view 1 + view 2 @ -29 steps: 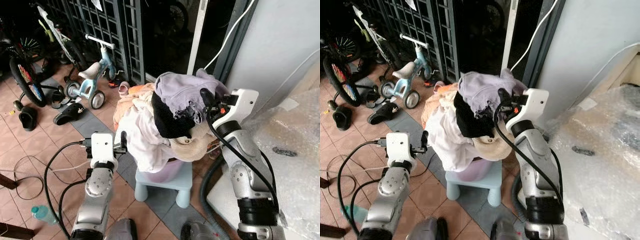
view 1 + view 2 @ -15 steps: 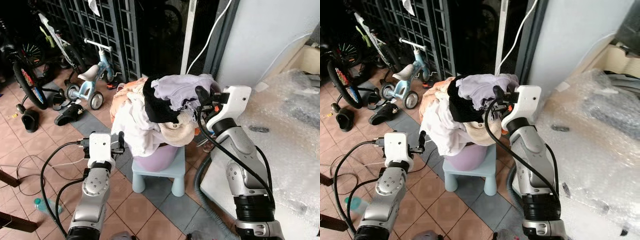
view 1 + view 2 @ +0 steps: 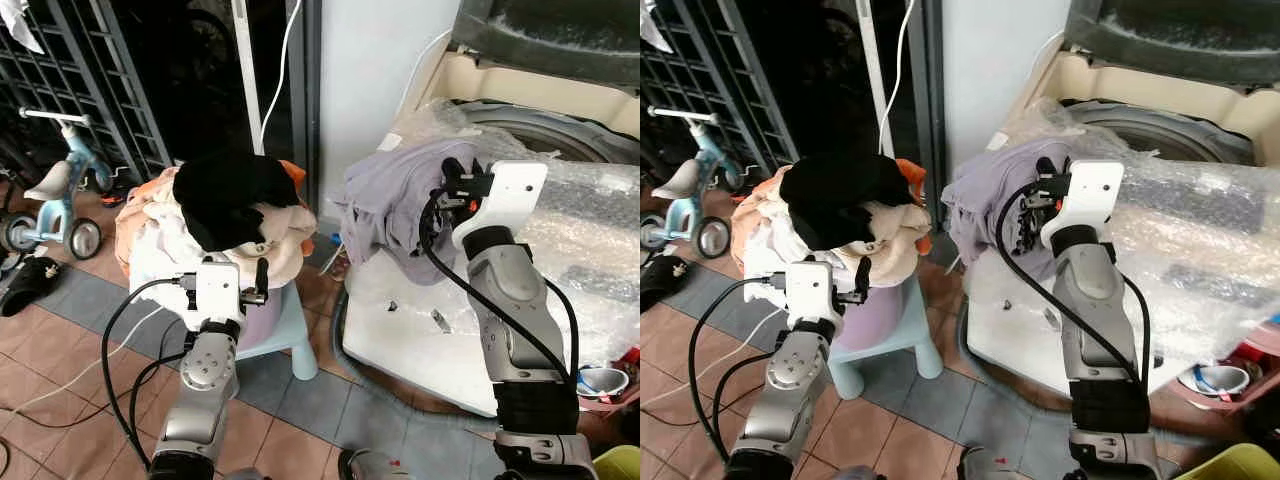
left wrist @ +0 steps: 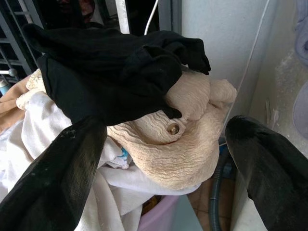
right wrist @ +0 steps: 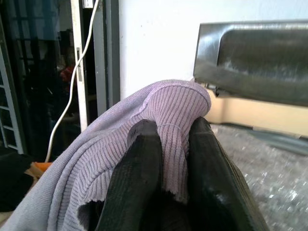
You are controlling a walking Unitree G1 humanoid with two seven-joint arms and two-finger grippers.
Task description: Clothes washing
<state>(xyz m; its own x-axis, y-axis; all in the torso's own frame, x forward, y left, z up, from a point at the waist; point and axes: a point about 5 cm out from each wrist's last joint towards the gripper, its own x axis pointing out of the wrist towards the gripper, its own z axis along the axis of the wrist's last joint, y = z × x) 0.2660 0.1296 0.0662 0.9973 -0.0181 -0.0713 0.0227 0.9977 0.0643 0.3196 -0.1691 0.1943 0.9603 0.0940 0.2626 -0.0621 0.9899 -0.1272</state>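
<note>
A lilac ribbed garment (image 3: 395, 205) is held up at centre right of the head view, pinched in the right claw (image 5: 166, 159), whose two black fingers (image 5: 139, 168) are clamped on a fold of the knit; the cloth hangs down over the near corner of the bubble-wrapped washing machine (image 3: 560, 200), whose open tub (image 3: 540, 125) is seen at upper right. To the left of centre, a heap of laundry (image 3: 215, 225) is piled in a pale purple basin (image 3: 255, 320) set on a light blue stool (image 3: 290, 335); a black garment (image 3: 230, 195) lies on top, with a cream crinkled piece (image 4: 187, 139) and white cloth (image 4: 38, 130) beneath. The left claw (image 4: 163, 159) is held low, just in front of the heap, its fingers (image 4: 57, 173) spread wide apart with nothing between them. A child's tricycle (image 3: 50, 195) is parked at the far left by the dark grille (image 3: 60, 70), and a white cable (image 3: 275, 70) runs down the doorframe at top centre.
</note>
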